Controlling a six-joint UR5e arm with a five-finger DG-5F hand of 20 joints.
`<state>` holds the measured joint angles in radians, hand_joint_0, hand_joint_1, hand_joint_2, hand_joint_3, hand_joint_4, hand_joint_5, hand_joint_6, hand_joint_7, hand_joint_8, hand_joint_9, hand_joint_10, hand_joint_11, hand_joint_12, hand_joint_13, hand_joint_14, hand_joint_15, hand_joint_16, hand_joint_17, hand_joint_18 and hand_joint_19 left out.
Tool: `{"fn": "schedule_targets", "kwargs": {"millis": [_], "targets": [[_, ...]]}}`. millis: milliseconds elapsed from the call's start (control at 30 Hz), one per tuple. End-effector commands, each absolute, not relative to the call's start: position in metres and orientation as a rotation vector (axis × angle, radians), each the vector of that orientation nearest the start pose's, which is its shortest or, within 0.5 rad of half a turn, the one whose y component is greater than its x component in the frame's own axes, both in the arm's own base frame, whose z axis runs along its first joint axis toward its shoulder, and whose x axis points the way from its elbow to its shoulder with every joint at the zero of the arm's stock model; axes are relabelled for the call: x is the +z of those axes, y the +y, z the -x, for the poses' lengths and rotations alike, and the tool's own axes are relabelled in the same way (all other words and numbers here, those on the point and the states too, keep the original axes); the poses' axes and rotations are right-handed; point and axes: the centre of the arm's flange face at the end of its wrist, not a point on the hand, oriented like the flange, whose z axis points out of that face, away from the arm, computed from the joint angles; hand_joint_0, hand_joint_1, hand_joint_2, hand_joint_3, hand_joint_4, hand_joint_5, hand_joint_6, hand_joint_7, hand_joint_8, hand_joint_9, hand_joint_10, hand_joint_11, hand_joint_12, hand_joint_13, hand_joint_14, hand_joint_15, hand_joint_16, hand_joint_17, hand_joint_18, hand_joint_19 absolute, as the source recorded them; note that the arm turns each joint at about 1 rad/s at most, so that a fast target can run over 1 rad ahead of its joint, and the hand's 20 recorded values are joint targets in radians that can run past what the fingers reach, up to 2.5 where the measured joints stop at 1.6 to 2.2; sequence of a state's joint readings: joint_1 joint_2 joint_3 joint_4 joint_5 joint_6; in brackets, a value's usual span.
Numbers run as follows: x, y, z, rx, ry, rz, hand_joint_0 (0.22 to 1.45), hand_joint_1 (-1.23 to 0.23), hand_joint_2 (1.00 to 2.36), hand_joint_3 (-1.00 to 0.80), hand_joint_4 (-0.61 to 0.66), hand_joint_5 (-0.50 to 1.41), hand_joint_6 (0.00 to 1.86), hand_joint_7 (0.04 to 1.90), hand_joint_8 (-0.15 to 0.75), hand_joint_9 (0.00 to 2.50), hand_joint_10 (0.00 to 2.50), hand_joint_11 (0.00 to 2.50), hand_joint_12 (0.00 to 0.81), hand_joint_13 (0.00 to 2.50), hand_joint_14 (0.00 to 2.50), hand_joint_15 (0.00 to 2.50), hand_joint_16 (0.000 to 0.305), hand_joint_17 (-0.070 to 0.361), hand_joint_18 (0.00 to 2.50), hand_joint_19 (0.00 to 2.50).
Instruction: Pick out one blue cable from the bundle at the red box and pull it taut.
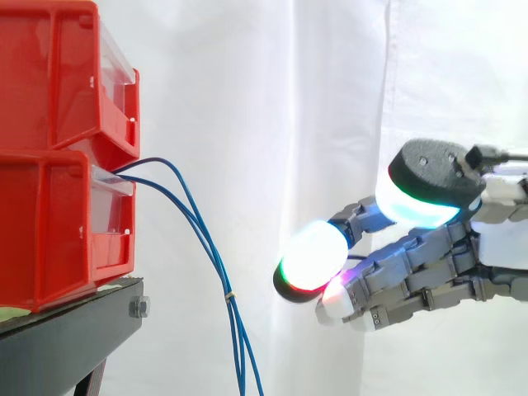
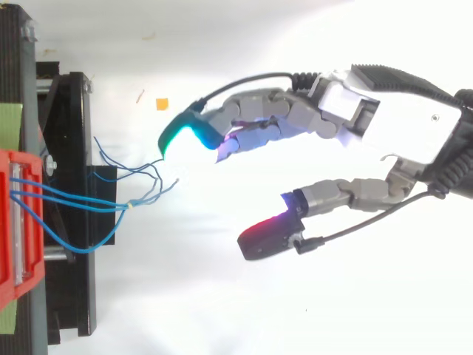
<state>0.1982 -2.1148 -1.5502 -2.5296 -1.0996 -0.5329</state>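
Two glossy red plastic bins with clear front lips sit stacked on a matte black metal stand at the left, before a creased white curtain. Thin, smooth blue cables leave the front of the lower bin, arch out and droop in long curves, cinched together by a small pale tie. To the right, the grey segmented hand has its fingers spread and lightly bent, holding nothing. Its rounded glowing pads sit near the cables, with a gap in the side view.
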Motion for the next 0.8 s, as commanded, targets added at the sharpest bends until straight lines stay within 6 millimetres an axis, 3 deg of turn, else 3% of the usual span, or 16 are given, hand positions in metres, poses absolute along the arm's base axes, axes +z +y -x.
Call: {"fn": "schedule_targets", "kwargs": {"millis": [0,100,267,533,767], "targets": [[0.224,-0.045,-0.681,0.590,1.207,-0.955,0.54,-0.63,1.00,-0.48,0.22,-0.17,0.50,0.77,0.279,0.75,0.01,0.20,0.329,0.51,0.01,0.16,0.038,0.086,0.31,0.27],[0.200,-0.043,-0.691,0.614,1.201,-0.982,0.54,-0.62,1.00,-0.47,0.22,-0.17,0.50,0.77,0.280,0.76,0.01,0.21,0.328,0.52,0.01,0.16,0.038,0.086,0.32,0.28],[0.185,-0.044,-0.707,0.636,1.177,-1.001,0.54,-0.62,1.00,-0.47,0.22,-0.17,0.50,0.77,0.283,0.77,0.01,0.21,0.330,0.52,0.01,0.16,0.038,0.086,0.32,0.28],[0.138,-0.042,-0.743,0.651,1.171,-1.008,0.54,-0.61,1.00,-0.47,0.23,-0.17,0.50,0.77,0.287,0.78,0.01,0.22,0.329,0.54,0.01,0.17,0.038,0.086,0.33,0.29],[0.136,-0.039,-0.752,0.703,1.144,-1.019,0.54,-0.61,1.00,-0.48,0.23,-0.17,0.50,0.77,0.287,0.78,0.01,0.23,0.332,0.55,0.01,0.18,0.038,0.086,0.35,0.30]]}}
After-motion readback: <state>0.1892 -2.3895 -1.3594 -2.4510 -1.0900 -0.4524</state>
